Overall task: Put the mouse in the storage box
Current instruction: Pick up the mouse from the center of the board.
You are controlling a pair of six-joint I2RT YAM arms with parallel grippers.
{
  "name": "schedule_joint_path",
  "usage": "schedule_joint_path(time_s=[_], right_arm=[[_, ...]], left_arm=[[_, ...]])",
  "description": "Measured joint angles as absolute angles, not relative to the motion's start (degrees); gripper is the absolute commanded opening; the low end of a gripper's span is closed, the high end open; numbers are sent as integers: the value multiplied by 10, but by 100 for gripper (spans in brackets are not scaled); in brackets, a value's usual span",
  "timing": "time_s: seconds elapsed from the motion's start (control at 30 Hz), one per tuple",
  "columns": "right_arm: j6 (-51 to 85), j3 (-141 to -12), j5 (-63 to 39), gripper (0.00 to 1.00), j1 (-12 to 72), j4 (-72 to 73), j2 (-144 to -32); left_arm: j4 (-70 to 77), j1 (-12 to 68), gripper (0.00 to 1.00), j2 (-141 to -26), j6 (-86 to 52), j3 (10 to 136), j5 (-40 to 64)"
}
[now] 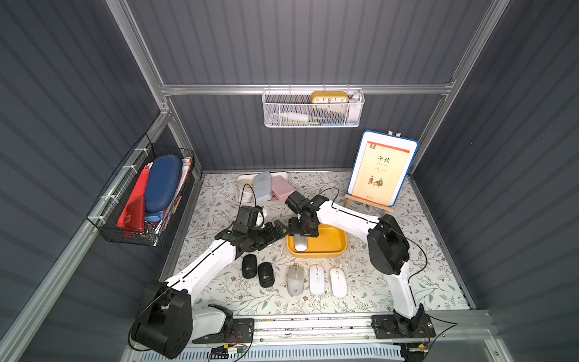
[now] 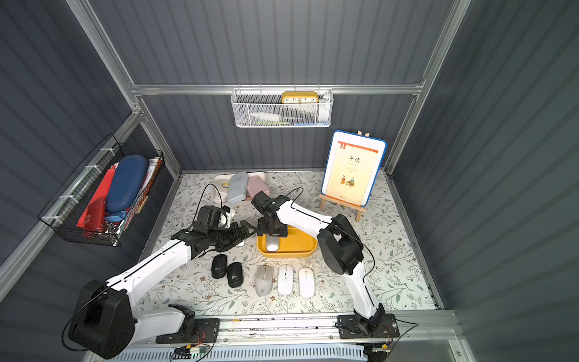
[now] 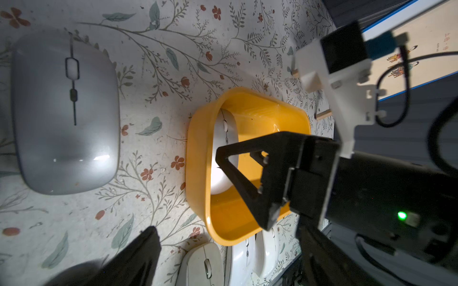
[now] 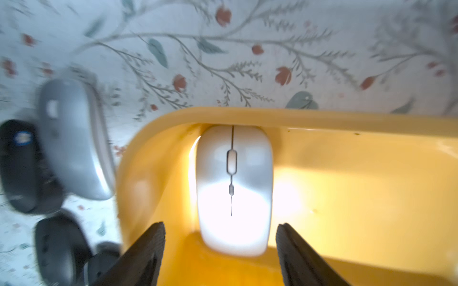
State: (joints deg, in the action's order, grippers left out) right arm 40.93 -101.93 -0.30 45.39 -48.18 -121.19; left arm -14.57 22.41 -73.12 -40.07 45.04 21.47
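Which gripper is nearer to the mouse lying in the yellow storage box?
Right. The right gripper hangs directly over the mouse in the storage box, with its jaws open and clear of it. The left gripper is outside the box, beside one short wall.

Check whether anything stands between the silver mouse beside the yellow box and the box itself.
The table between the silver mouse and the box is bare. Over the box's end facing it, though, the right claw hangs open above a white mouse already lying inside.
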Motion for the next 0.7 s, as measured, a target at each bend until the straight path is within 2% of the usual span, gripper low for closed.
schedule_joint_path(time_s=[0.23, 0.53, 0.7], right_arm=[[411, -973, 35, 72, 466, -486, -1136], [431, -816, 81, 71, 530, -518, -921], [459, -673, 90, 71, 532, -528, -795]], left_arm=[[-142, 225, 92, -710, -405, 451, 223], [-133, 233, 86, -655, -422, 451, 222], [-113, 337, 87, -648, -453, 451, 198]])
